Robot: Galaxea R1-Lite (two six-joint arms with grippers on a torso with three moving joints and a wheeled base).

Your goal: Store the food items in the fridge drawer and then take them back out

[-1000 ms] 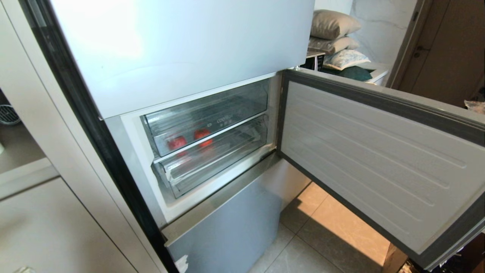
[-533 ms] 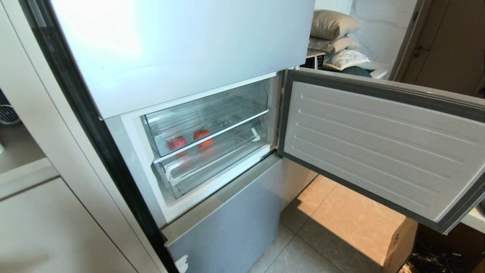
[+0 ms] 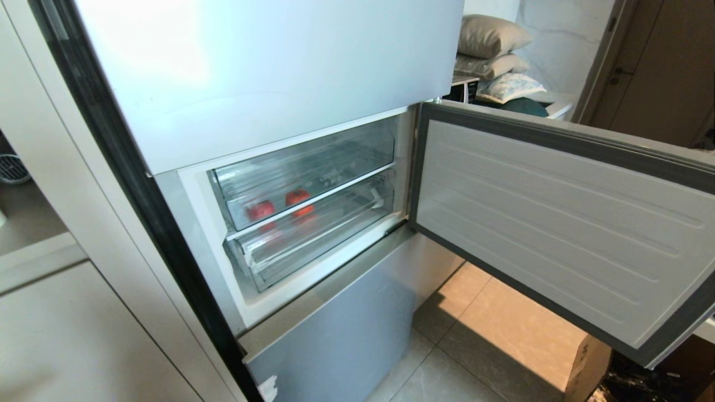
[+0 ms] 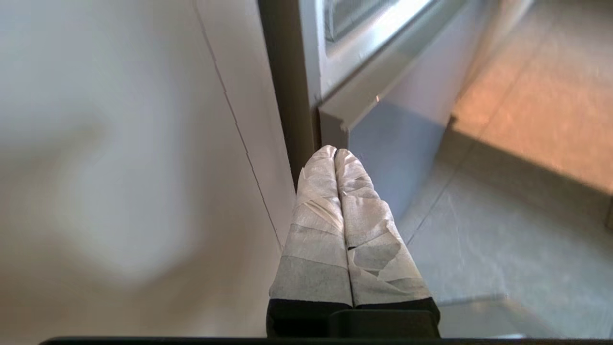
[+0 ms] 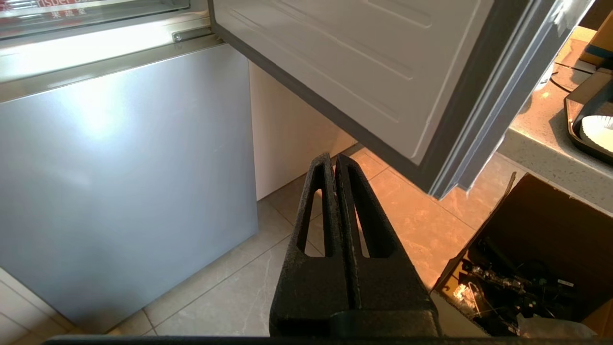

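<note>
Left hand (image 4: 335, 153), taped fingers pressed together, hangs low by the fridge's bottom left corner. Up and to its right, the shiny red apple (image 3: 261, 210) and round orange-red fruit (image 3: 298, 197) sit at the clear plastic fridge drawer's (image 3: 313, 170) left end. Right hand (image 5: 334, 160), also together, is parked further off.

Left gripper (image 4: 335, 152): long tapered fingers (image 4: 316, 225) wrapped in pale crinkled tape, black base behind. Right gripper (image 5: 334, 158): bare black textured fingers (image 5: 368, 225), slotted triangular cut-outs, black mount.

Left gripper (image 4: 334, 152) fingers pressed together (tape-wrapped), right gripper (image 5: 334, 158) likewise closed, both empty
</note>
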